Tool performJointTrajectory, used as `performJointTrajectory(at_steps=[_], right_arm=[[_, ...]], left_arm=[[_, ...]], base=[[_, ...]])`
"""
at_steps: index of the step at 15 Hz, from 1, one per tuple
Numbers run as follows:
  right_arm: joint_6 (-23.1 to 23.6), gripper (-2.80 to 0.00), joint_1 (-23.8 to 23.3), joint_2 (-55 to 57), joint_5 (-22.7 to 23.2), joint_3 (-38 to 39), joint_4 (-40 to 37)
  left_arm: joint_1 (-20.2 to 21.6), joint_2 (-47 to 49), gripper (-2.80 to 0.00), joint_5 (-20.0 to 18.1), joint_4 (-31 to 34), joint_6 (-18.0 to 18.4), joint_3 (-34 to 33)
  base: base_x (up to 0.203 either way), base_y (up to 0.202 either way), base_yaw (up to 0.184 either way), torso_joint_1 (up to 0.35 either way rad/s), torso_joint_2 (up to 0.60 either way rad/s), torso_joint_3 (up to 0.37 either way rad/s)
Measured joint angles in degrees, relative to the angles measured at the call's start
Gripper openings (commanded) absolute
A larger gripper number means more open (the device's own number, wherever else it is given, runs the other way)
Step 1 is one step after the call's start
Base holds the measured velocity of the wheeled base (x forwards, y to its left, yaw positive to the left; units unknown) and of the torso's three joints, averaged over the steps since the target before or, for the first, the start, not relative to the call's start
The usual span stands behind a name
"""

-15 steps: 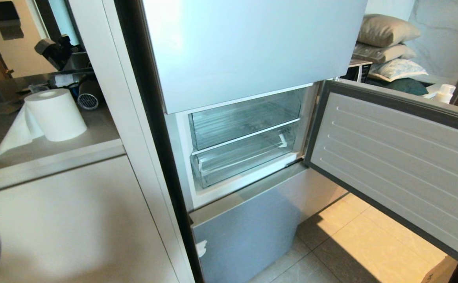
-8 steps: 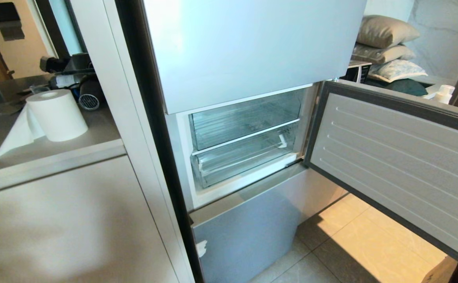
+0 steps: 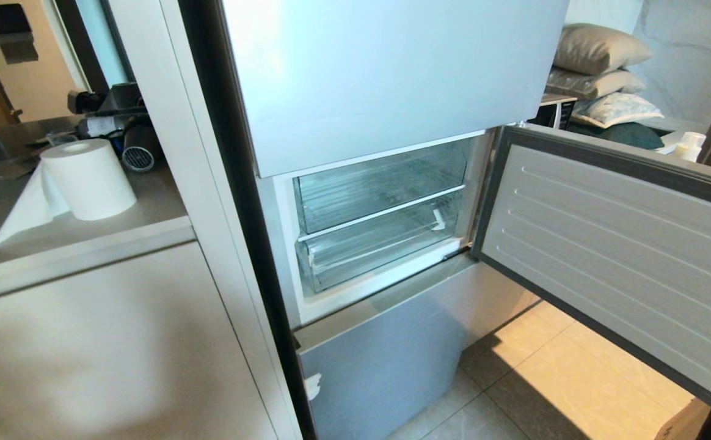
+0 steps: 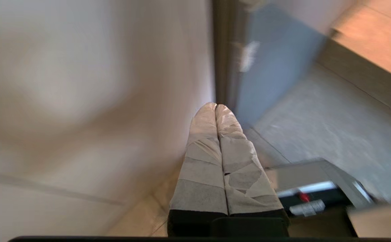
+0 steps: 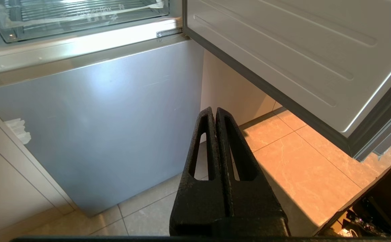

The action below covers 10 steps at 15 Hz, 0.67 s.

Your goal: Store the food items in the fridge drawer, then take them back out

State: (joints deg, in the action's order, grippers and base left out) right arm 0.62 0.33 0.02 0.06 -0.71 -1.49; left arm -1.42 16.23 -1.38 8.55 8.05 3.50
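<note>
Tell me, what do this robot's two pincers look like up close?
The left gripper has two long tapering fingers wrapped in pale, wrinkled tape over black bases. The right gripper is bare matte black, rough-textured, each finger pierced by a long slot. No cables show.

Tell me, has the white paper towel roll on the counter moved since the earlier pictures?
No. The white paper towel roll lies at the same spot on the grey counter, left of the tall white cabinet panel.

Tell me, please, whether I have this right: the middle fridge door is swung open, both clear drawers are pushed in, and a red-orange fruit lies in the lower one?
Not quite. The head view shows the lower drawer empty; no fruit appears anywhere. The door is open and both drawers are pushed in.
</note>
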Motion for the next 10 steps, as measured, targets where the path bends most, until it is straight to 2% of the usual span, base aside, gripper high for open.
performJointTrajectory(at_steps=[2, 4, 7, 8, 10], right_arm=[[-0.07, -2.80, 0.00, 0.00, 0.02, 0.00, 0.00], [-0.21, -2.80, -0.02, 0.00, 0.05, 0.02, 0.04], [0.01, -2.80, -0.04, 0.00, 0.07, 0.05, 0.06], [-0.11, -2.80, -0.04, 0.00, 0.10, 0.07, 0.09], [-0.18, -2.80, -0.06, 0.00, 0.07, 0.07, 0.11]], left_arm=[[3.10, -0.90, -2.80, -0.24, -0.63, -0.66, -0.30], [2.56, -4.01, -2.80, -1.26, -1.22, -0.56, -0.63], [1.26, -10.64, -2.80, -2.58, -2.02, 2.53, -0.83], [1.09, -12.54, -2.80, -2.47, -2.16, 2.23, -0.89], [1.01, -14.68, -2.80, -0.72, -2.16, -2.52, -1.00]], base=[[0.000, 0.000, 0.000, 0.000, 0.00, 0.000], [0.000, 0.000, 0.000, 0.000, 0.00, 0.000], [0.000, 0.000, 0.000, 0.000, 0.00, 0.000], [0.000, 0.000, 0.000, 0.000, 0.00, 0.000], [0.000, 0.000, 0.000, 0.000, 0.00, 0.000]])
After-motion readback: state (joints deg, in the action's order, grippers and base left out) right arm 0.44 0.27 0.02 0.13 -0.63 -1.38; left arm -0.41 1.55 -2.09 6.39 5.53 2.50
